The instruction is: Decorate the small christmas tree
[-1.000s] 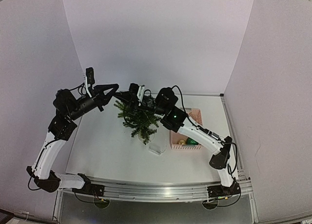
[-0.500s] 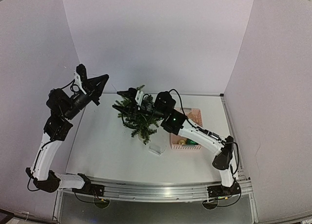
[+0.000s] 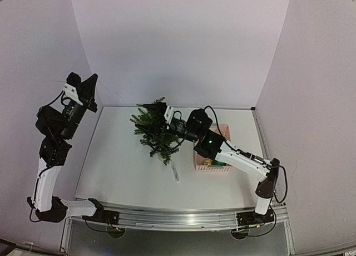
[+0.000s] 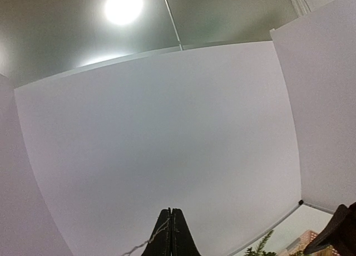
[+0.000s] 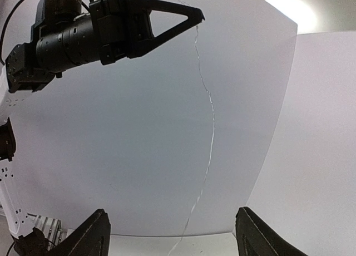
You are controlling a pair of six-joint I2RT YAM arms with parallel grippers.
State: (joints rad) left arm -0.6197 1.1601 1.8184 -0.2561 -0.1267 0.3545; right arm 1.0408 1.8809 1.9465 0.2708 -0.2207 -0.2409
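Two arms rise from the near edge of the tabletop, and past them the count is short. One pink basket sits right of centre, half hidden under the right arm. Two ornaments show inside it: one gold ball and one green piece.

Just left of the basket is the small christmas tree, mid-tabletop. Its one pale base is nearest, and the trunk slants away to a crown pointing far-left. Whether that base sits flat cannot be told.

At the tree's far side is the right tool, its two fingers spread wide and gripping nothing. One thread runs down between them and touches neither.

Up high on the far left is the left tool, fingers pressed together and pinching the top end of that thread. Behind it all stand three white walls.
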